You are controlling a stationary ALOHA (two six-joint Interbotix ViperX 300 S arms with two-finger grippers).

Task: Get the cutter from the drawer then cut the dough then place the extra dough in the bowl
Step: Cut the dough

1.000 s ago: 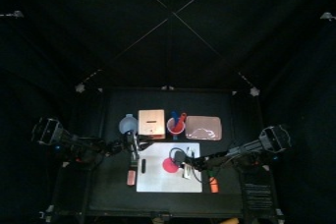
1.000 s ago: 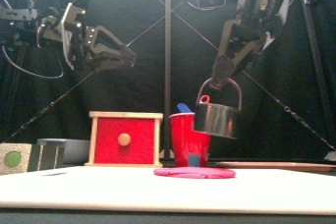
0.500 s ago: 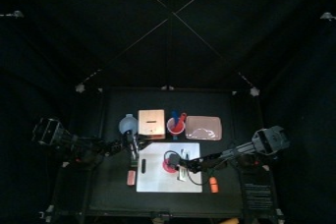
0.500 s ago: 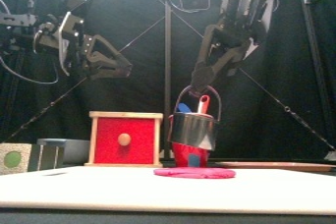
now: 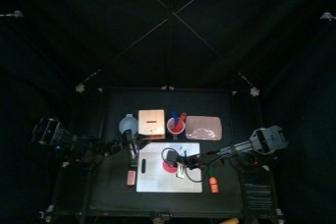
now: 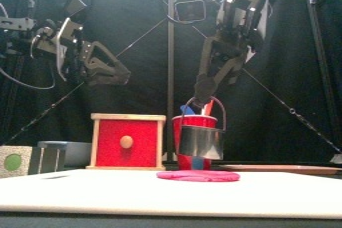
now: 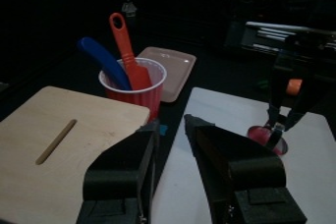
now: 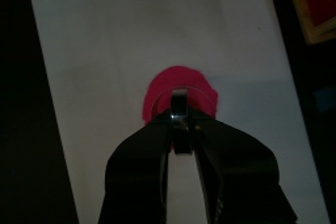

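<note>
At the left, the left gripper hovers above the pale wooden box, its jaws a little apart and holding nothing. Toward the middle, the cutter hangs just above the pink dough, which lies flat on the middle of the white cutting board. The right gripper is pinched tight on the top of the cutter's wire handle, directly over the dough. The cutter looks light and stiff but probably swings on that handle. The dough is likely soft and may cling to the rim.
</note>
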